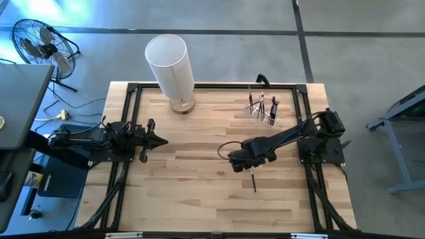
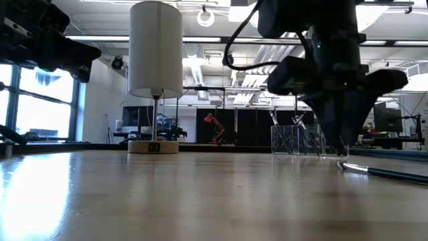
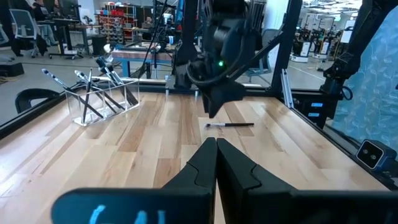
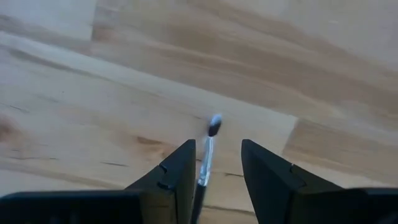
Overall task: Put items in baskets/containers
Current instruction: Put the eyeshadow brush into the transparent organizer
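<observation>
One thin makeup brush [image 1: 254,180] lies flat on the table, its dark handle toward the near edge. My right gripper [image 4: 217,146] points down over the brush's bristle end [image 4: 214,127], open, with a finger on either side of the ferrule; I see no touch. The low view shows the brush [image 2: 384,173] lying on the wood below that gripper [image 2: 341,150]. Several brushes stand leaning in the clear holder [image 1: 263,109] near the far right. The tall white cylinder [image 1: 170,63] stands on its wooden base [image 1: 182,105] at the far edge. My left gripper [image 1: 159,140] waits shut at the left.
A black frame [image 1: 133,89] runs round the table's edges. Bare wood lies between the two arms and along the near side. A fan [image 1: 40,43] and a grey cabinet [image 1: 20,99] stand on the floor beyond the left edge.
</observation>
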You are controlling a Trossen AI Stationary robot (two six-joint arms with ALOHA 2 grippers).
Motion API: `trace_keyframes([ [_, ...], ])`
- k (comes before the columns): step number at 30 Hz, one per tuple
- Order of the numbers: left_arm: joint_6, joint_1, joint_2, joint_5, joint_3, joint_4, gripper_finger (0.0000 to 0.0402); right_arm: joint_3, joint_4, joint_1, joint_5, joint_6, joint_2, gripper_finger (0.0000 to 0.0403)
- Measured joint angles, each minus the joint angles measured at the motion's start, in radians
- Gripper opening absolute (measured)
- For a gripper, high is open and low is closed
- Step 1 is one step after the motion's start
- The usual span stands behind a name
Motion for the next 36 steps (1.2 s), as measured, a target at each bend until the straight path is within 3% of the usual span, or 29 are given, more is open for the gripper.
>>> trace_keyframes([
  [7,0.0,0.0,0.0,0.0,0.0,0.0,0.0001,-0.081,0.155,0.002,0.006,0.007,-0.001,0.0123],
  [17,0.0,0.0,0.0,0.0,0.0,0.0,0.0001,-0.166,0.237,0.0,0.035,0.009,-0.005,0.0121],
  [20,0.0,0.0,0.0,0.0,0.0,0.0,0.0001,-0.188,0.26,-0.01,0.019,0.008,-0.009,0.0095],
  [24,0.0,0.0,0.0,0.001,0.0,0.0,0.0001,-0.213,0.294,-0.008,0.037,-0.056,-0.01,0.0017],
  [29,0.0,0.0,0.0,0.001,0.0,0.0,0.0001,-0.218,0.322,-0.009,0.058,-0.141,-0.037,0.0005],
  [36,0.0,0.0,0.0,-0.006,0.0,0.0,0.0001,-0.235,0.376,-0.022,0.331,-0.165,-0.234,0.0002],
])
